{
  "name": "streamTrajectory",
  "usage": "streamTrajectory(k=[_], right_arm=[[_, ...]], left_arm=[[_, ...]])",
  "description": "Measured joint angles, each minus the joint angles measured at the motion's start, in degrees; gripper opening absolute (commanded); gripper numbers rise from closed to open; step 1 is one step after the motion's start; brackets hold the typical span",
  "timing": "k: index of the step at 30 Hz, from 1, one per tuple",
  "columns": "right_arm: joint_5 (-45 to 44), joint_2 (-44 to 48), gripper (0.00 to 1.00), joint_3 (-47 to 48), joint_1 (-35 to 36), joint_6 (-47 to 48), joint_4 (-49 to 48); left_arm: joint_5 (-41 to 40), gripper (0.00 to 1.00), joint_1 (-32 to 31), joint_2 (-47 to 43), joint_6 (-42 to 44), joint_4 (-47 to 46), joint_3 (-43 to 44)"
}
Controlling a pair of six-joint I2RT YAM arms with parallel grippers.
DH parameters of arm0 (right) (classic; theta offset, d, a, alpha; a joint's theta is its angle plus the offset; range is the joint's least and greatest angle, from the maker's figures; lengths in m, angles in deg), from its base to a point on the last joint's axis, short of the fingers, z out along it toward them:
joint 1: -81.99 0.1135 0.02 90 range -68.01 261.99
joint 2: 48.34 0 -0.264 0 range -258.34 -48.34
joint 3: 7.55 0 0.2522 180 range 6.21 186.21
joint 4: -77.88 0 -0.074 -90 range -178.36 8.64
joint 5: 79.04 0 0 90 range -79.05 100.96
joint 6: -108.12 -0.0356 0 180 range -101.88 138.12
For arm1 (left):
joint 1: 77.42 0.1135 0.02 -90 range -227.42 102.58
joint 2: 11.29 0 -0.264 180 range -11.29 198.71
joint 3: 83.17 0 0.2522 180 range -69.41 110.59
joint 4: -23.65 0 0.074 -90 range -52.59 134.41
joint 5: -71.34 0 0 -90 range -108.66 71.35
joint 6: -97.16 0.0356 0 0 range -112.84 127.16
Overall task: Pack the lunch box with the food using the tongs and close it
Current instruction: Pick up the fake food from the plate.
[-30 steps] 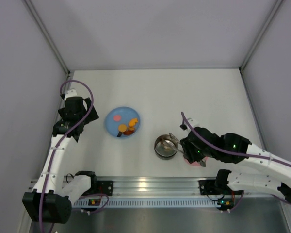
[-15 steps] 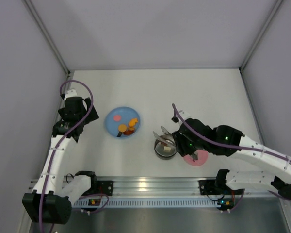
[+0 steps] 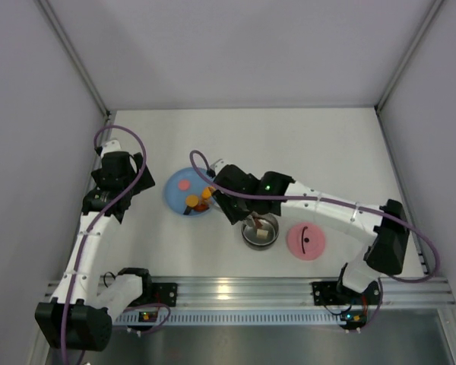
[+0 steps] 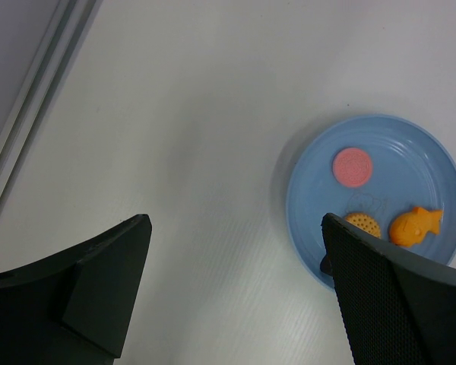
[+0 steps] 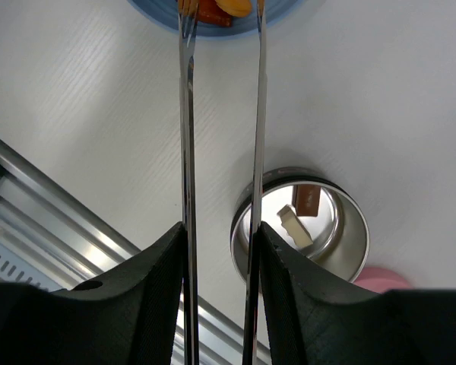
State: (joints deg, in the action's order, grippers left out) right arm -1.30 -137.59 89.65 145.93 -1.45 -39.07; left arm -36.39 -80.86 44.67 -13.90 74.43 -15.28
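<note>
My right gripper (image 3: 232,199) (image 5: 220,228) is shut on the tongs (image 5: 186,114). Their two slim arms reach past the lunch box (image 3: 245,238) (image 5: 348,242) to the edge of the blue plate (image 3: 175,194) (image 5: 289,7). The tong tips stand apart over orange and brown food (image 5: 226,7) on that plate. In the steel lunch box lie a brown piece (image 5: 307,199) and a white piece (image 5: 295,225). Its pink lid (image 3: 306,241) (image 5: 384,280) lies flat to the right. My left gripper (image 3: 114,186) (image 4: 235,220) is open, left of the plate.
On the plate also lie a pink round piece (image 4: 353,166), an orange fish shape (image 4: 415,226) and a round cracker (image 4: 362,223). An aluminium rail (image 3: 235,293) runs along the near edge. Grey walls close in the left, right and back sides.
My right arm has swung left with the tongs, from beside the lid, past the lunch box, to the plate's edge. The lid now shows fully. The left arm has not moved.
</note>
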Motion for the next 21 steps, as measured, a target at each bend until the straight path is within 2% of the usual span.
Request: streamTrajectory(k=[9, 14, 21], right_arm=[[-0.2, -10.3, 0.39, 4.9, 0.0, 2.0, -0.5], [-0.6, -12.3, 0.39, 6.4, 0.0, 2.6, -0.7], [-0.8, -12.7, 0.33, 7.4, -0.1, 3.0, -0.9]], left_arm=[[0.2, 0.99, -0.1, 0.0, 0.0, 0.0, 0.0], [0.2, 0.99, -0.2, 0.0, 0.0, 0.0, 0.0], [0.2, 0.99, -0.3, 0.0, 0.0, 0.0, 0.0]])
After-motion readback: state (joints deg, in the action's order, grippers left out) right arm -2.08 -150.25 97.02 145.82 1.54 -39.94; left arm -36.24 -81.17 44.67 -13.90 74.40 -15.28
